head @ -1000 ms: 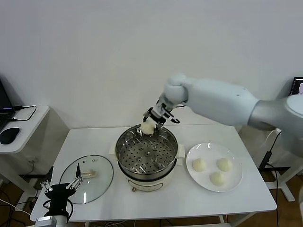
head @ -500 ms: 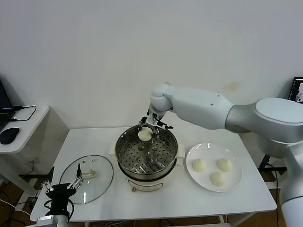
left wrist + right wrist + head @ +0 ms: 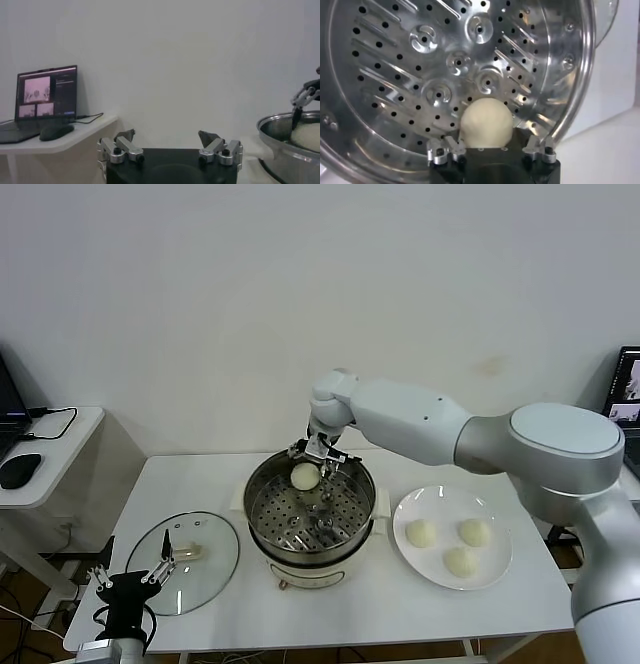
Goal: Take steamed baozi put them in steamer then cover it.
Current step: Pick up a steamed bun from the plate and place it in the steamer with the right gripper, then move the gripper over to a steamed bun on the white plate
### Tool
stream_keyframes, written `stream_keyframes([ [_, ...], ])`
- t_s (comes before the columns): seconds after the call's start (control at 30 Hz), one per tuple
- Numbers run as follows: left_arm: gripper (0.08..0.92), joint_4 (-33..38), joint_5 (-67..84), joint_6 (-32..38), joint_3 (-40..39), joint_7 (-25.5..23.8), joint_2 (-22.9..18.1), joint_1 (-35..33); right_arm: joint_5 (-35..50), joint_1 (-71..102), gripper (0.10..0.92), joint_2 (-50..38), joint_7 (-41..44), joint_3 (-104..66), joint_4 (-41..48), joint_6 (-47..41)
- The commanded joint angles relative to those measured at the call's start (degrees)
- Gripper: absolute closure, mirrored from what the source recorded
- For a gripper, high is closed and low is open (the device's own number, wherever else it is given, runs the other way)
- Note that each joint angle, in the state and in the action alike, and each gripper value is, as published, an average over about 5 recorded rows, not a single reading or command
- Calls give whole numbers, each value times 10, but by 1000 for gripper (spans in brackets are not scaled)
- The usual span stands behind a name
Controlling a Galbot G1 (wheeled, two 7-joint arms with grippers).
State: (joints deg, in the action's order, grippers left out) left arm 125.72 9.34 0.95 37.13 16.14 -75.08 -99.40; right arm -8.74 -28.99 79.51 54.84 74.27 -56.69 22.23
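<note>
Left gripper (image 3: pixel 128 577): parked at the near left corner of the table (image 3: pixel 200 474), just beside the near edge of the glass lid (image 3: pixel 185 562); its jaws stand wide apart and hold nothing.
Glass lid: lies flat on the table, left of the steamer (image 3: pixel 311 514).
Plate (image 3: pixel 454 537): white, right of the steamer, with three steamed baozi (image 3: pixel 421 533) on it.
Steamer: stands in the middle of the table, uncovered, its perforated tray (image 3: pixel 410 65) visible inside.
Fourth baozi (image 3: pixel 485 121): rests on the tray at the far side of the steamer.
Right gripper (image 3: pixel 318 457): over the far rim of the steamer, just above this bun; its fingers (image 3: pixel 441 150) are spread apart on both sides of the bun and do not clamp it.
</note>
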Motion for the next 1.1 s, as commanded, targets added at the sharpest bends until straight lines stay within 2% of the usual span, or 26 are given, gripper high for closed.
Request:
stream_keyframes([
  [0.03, 177, 8, -2, -1, -1, 0, 1, -4, 121, -81, 204, -56, 63, -4, -85, -149],
  [0.17, 177, 19, -2, -1, 1, -1, 4, -9, 159, -113, 203, -133, 93, -6, -145, -243],
  [0.33, 177, 24, -5, -3, 0, -2, 6, -12, 202, -111, 203, -268, 87, -20, -235, -347],
  [0.53, 177, 25, -12, -3, -7, -2, 9, -14, 184, -54, 203, -418, 61, -47, -311, -394],
  [0.67, 177, 21, -14, -2, -8, -3, 12, -14, 162, -3, 203, -487, 43, -58, -347, -408],
  [0.87, 177, 14, -18, -2, -7, -3, 13, -9, 118, 85, 203, -525, 30, -81, -348, -402],
  [1.1, 177, 3, -19, -2, -3, -3, 11, -8, 76, 185, 203, -488, 18, -150, -298, -400],
])
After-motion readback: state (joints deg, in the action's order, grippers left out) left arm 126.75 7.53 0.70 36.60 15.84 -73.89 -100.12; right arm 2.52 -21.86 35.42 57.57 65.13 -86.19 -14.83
